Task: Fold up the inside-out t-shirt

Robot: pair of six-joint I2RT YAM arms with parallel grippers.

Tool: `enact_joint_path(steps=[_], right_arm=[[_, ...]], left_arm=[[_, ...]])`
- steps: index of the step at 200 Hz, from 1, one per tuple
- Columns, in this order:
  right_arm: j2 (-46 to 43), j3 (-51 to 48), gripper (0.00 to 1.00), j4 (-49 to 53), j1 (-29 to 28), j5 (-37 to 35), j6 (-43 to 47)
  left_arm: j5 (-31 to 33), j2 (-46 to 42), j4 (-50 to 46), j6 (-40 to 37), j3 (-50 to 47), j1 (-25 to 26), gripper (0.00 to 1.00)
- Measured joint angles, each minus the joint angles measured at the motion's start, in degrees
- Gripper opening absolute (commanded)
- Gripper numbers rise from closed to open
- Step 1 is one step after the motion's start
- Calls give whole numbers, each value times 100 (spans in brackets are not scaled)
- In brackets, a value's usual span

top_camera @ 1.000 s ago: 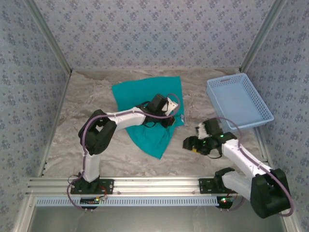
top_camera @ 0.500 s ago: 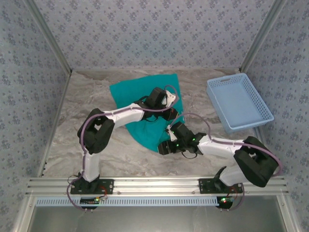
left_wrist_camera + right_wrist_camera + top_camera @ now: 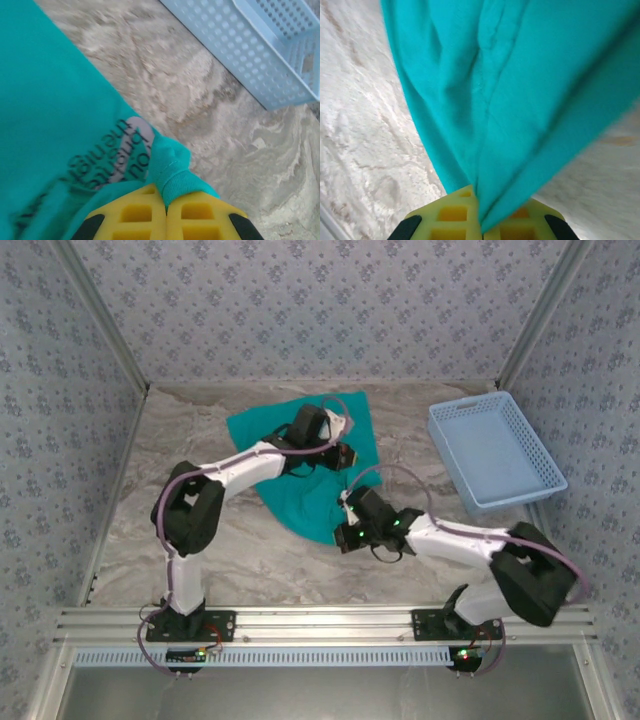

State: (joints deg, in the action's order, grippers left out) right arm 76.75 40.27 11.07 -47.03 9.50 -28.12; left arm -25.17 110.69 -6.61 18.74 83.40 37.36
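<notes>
Quick rundown, starting with what's hard to see. From the top camera the left arm lies right across the middle of the t-shirt (image 3: 300, 500), so a good strip of cloth is hidden, and I can't pick out sleeves or collar. Both wrist shots are soft and cut the shirt off at the frame edges. In the left wrist view there's a grey printed patch (image 3: 122, 160) with dark lettering on the cloth, but I can't read it. The basket (image 3: 260, 55) is cropped at the top right corner there too.

Count: one teal shirt, one light blue mesh basket (image 3: 495, 445), two arms, two grippers.

The shirt sits on the table (image 3: 160, 470) around the middle, towards the far side, with the basket well apart from it on the right. It's widest at the far end and narrows to a point at the near end. So the long axis runs far to near, leaning a bit to the right.

The left gripper (image 3: 166, 210) is closed tight on a bunched fold of the shirt's edge, at its right side (image 3: 340, 453). The right gripper (image 3: 479, 215) is clamped on the cloth too, which runs straight down between its yellow fingers, at the near tip (image 3: 338, 538).
</notes>
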Motion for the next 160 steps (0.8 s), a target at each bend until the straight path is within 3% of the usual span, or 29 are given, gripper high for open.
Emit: enact_joint_path(steps=[22, 49, 97, 132, 160], right_arm=[[-549, 1333, 0, 1274, 481, -173, 741], [-629, 3674, 0, 2645, 894, -1012, 1871], [72, 6902, 0, 3978, 531, -3097, 3840], [201, 7637, 0, 4052, 31, -3633, 4913], [219, 7744, 0, 3851, 48, -3720, 5449]], left_arm=[[404, -332, -592, 144, 761, -424, 0], [944, -994, -1045, 461, 1805, -824, 0], [1460, -2400, -1314, 979, 2695, -811, 0], [1753, -3150, -1589, 1386, 2627, -682, 0], [2013, -3547, -1722, 1438, 2332, -610, 0]])
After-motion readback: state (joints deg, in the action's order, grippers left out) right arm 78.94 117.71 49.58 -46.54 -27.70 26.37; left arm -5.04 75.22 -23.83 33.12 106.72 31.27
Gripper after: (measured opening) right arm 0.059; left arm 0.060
